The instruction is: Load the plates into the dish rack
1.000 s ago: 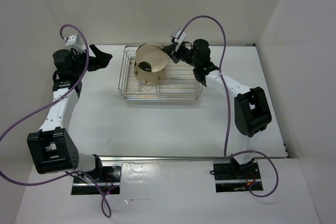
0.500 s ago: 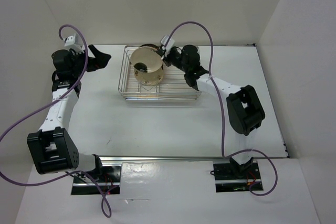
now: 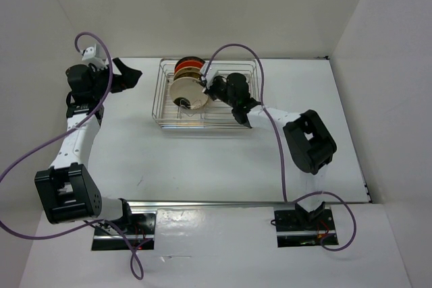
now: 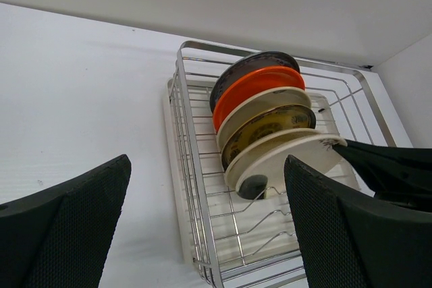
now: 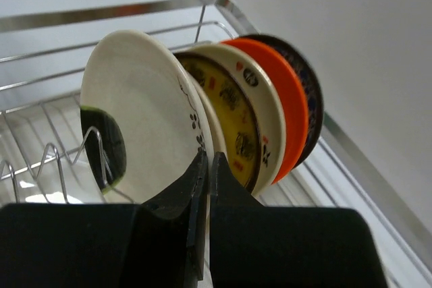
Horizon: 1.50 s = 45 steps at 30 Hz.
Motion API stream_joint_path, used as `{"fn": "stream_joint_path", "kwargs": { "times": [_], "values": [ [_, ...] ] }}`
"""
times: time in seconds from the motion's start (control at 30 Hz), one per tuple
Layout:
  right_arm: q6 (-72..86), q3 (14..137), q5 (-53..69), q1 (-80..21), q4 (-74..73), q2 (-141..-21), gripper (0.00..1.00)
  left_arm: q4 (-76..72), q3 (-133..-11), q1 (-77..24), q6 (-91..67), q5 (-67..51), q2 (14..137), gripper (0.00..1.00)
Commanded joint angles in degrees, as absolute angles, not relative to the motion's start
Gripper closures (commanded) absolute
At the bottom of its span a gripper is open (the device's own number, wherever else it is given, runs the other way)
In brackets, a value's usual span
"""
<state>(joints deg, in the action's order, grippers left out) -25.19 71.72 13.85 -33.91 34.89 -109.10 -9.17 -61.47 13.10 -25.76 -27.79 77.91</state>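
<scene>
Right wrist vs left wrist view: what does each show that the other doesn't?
Only right wrist: the right gripper close up, jaws pinched on the rim of the front cream plate, and the dark sprig painted near that rim.
Only left wrist: the whole left side of the dish rack, the table beside it, and the left gripper, open and holding nothing.
Both: the plates standing on edge in a row, the orange plate second from the back and the dark plate behind it.
</scene>
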Motion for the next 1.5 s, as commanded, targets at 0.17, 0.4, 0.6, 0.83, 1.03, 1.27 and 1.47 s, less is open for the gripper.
{"fn": "stream_joint_path", "kwargs": {
  "times": [0.17,0.4,0.6,0.83,1.03,1.27,1.47],
  "values": [
    [-25.14,68.91,7.65,-34.98,37.54,-106.44,0.97,-12.39,-59.6,13.45,-26.72,-28.65,77.7,0.0],
    [-18.12,70.83,8.78,-34.98,26.64,-101.0,0.0,-7.04,-62.66,13.45,-24.35,-22.25,77.17,0.0],
    [-13.01,73.74,4.16,-34.98,16.62,-94.23,0.0,-5.72,-63.45,12.31,-23.2,-19.0,75.94,0.0],
    [-10.99,83.65,-15.72,-34.46,6.26,-91.05,0.0,4.56,-69.78,7.65,-16.97,-11.0,77.7,0.0],
    [-7.04,88.24,-28.2,-30.42,-0.18,-90.53,0.0,7.91,-71.81,3.17,-10.29,2.54,78.22,0.0],
    [-2.82,81.75,-27.61,-18.84,-0.34,-85.96,0.0,9.93,-74.53,2.02,-9.06,5.62,79.97,0.0],
    [5.79,72.87,-16.97,-8.27,-0.88,-84.64,0.0,12.83,-79.36,-3.16,-7.73,15.01,85.07,0.0]
  ]
}}
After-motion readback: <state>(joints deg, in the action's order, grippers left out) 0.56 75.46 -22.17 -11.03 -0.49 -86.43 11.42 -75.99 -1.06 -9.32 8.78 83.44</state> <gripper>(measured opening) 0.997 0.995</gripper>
